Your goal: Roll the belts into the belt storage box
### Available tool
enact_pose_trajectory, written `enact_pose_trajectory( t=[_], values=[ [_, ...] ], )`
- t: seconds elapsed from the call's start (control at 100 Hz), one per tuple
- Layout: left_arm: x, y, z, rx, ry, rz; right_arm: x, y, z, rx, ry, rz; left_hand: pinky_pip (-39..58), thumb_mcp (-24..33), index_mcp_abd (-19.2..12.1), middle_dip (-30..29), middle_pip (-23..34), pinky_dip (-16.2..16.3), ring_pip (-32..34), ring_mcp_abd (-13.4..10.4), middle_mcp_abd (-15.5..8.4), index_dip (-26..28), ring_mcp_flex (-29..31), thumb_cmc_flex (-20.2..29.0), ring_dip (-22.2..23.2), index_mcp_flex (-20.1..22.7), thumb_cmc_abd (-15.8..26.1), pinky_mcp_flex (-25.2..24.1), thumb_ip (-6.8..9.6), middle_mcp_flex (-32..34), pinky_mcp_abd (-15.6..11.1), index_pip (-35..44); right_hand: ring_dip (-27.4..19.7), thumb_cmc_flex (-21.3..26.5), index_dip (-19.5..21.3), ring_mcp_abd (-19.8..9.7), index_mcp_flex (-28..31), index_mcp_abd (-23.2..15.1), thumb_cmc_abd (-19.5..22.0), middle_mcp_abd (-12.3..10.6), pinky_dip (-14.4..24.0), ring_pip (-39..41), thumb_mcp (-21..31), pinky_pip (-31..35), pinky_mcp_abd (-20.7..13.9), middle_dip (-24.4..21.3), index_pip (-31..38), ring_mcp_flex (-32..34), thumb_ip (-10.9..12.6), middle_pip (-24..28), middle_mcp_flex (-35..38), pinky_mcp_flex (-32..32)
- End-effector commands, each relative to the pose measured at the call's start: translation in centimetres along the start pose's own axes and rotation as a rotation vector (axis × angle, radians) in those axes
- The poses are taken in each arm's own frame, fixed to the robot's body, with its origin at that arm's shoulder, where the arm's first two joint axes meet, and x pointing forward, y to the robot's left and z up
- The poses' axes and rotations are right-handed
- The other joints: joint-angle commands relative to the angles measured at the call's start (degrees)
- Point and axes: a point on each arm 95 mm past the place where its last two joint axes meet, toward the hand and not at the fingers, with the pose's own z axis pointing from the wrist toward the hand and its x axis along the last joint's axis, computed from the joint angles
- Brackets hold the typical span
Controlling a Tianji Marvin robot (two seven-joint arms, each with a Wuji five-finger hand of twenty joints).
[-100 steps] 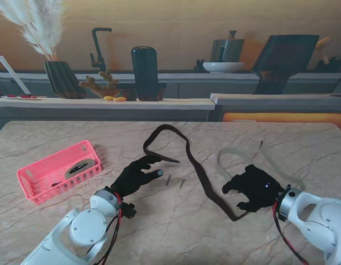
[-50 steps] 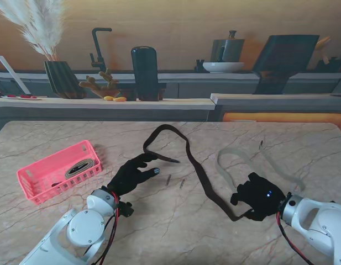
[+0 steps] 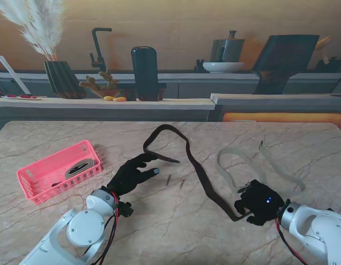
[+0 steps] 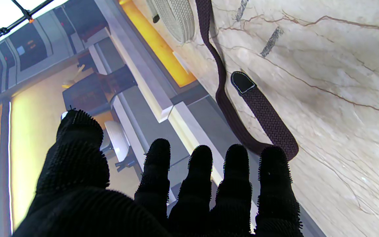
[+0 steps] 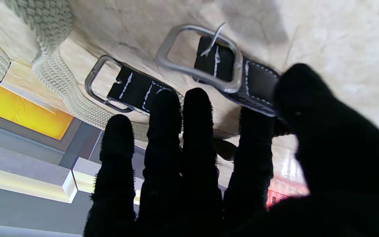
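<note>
Dark belt is lying snaked across the desk centre, buckle end lower right. My right hand is closing on that buckle end, not yet gripping it. Pale belt is lying just beyond. My left hand is hovering spread, holding nothing. Pink box is sitting at left.

- A home kitchen, or a set dressed as one: a marble-patterned countertop in front and a long counter ledge behind it.
- A black tap rises at the back wall.
- A kettle stands behind a white bowl.
- A ribbed dark vase holds pampas grass.
- A tall dark canister stands on the ledge.
- Warm wood-toned wall panelling runs behind everything.
</note>
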Motion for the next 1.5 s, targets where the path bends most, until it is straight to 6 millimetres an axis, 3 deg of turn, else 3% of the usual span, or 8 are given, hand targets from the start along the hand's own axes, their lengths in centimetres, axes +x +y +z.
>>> enact_pose_trajectory(
  t=[0.0, 0.26, 0.57, 1.01, 1.24, 1.38, 1.4, 1.49],
  values=[
    [0.1, 0.3, -0.2, -0.004, -0.003, -0.008, 0.0, -0.2, 0.3, 0.009, 0.007, 0.005, 0.61, -0.43, -1.04, -0.26, -1.19, -0.53, 0.01, -0.18, 0.04, -0.37, 0.76, -1.31, -0.52, 1.23, 0.0, 0.2, 0.95, 1.42, 0.07, -2.1, 1.33, 3.57, -1.72, -0.52, 3.53, -1.58, 0.92, -0.33, 1.76, 2.73, 1.85, 3.0, -0.36, -0.16, 3.58, 2.13, -1.97, 1.19, 3.86, 1.0],
    [0.1, 0.2, -0.2, -0.001, -0.004, -0.003, 0.1, 0.0, 0.7, 0.052, 0.028, 0.054, 0.7, -0.43, -1.08, -0.21, -1.11, -0.48, 0.13, -0.12, 0.09, -0.33, 0.89, -1.27, -0.51, 1.48, 0.09, 0.3, 0.94, 1.73, 0.05, -2.05, 2.42, 6.65, -4.68, 0.52, 8.93, 1.3, 5.67, 1.05, 2.61, 5.1, 1.56, 6.2, -0.58, -1.23, 5.78, 5.29, -3.48, 1.61, 9.19, 2.85],
    [0.2, 0.1, -0.2, 0.014, 0.006, 0.012, -0.1, 2.5, 1.2, -0.037, 0.004, 0.351, 1.09, -0.28, -1.23, -0.04, -0.83, -0.29, 0.42, -0.16, 0.01, -0.16, 1.27, -0.81, -0.41, 1.77, 0.22, 0.61, 0.96, 2.13, 0.09, -1.74, 2.36, 8.83, 3.13, 0.23, 5.43, -0.28, 10.9, 0.75, 1.69, 2.02, -2.56, 2.46, 0.49, 2.9, 4.09, 2.9, -3.98, 1.94, 5.41, -0.15],
    [-0.1, 0.5, 0.5, 0.011, 0.008, 0.065, 1.0, 5.7, 6.9, -0.268, -0.028, 0.89, 2.03, 1.33, -2.45, 0.07, -0.08, 0.19, 1.3, -1.16, -1.41, 0.36, 0.78, 2.86, -0.19, 0.96, 2.43, 0.71, 0.96, 0.24, -1.1, -0.27, -0.59, 9.57, 6.53, 1.06, 4.84, -1.44, 11.7, 2.15, 0.21, -3.34, -4.19, -2.55, 2.76, 4.67, 2.68, -0.27, -3.4, 1.84, 2.34, -4.5],
    [-0.2, 0.3, 1.7, 0.031, 0.012, 0.092, 1.3, 7.9, 9.6, -0.398, -0.05, 1.092, -0.23, 2.62, -3.61, -1.6, -0.77, -0.96, 0.24, -3.48, -3.1, -0.78, -1.99, 3.19, -0.91, -3.71, 0.15, -0.73, 1.35, -5.7, -4.05, -0.91, -8.82, 8.26, 7.09, 1.31, 5.6, -3.36, 10.82, 4.08, -2.12, -14.65, -3.54, -7.59, 3.02, 0.22, 1.74, -7.93, -3.43, -6.11, -9.34, -8.78],
    [-0.3, 0.3, 2.6, 0.027, 0.017, 0.119, 1.5, 9.1, 11.1, -0.461, -0.059, 1.165, -3.64, 9.6, -2.86, -4.64, -1.63, -2.77, -2.16, -5.1, -3.64, -3.92, -4.28, -0.41, -2.95, -6.59, -4.01, -2.05, 1.08, -9.66, -6.55, -2.05, -15.76, 7.63, 6.73, 1.8, 5.93, -4.29, 10.26, 4.87, -4.03, -23.75, -2.93, -10.02, 3.22, -5.52, 1.65, -11.04, -3.6, -12.83, -14.29, -10.33],
    [-0.3, 0.4, 2.7, 0.028, 0.018, 0.12, 1.6, 9.2, 11.4, -0.47, -0.061, 1.174, -4.31, 14.25, -2.67, -5.91, -1.31, -3.11, -2.3, -4.99, -3.75, -4.94, -4.44, -2.67, -3.91, -6.93, -5.43, -2.13, 0.7, -10.08, -6.88, -1.86, -16.78, 7.59, 6.68, 1.72, 5.93, -4.33, 10.26, 4.84, -4.3, -25.16, -2.96, -10.31, 3.21, -6.16, 1.68, -11.3, -3.58, -13.48, -14.8, -10.44],
    [-0.3, 0.5, 3.4, 0.028, 0.021, 0.119, 1.8, 9.9, 12.3, -0.511, -0.073, 1.209, -7.15, 19.29, -2.1, -7.41, -1.87, -4.52, -3.77, -5.96, -4.45, -6.15, -5.89, -4.97, -5.77, -8.23, -8.23, -2.99, 0.17, -11.96, -9.07, -2.13, -19.6, 7.38, 6.35, 1.96, 6.12, -4.68, 9.9, 4.89, -5.13, -29.08, -2.72, -11.3, 3.34, -7.7, 1.73, -12.04, -3.54, -15.29, -16.2, -10.84]
  ],
)
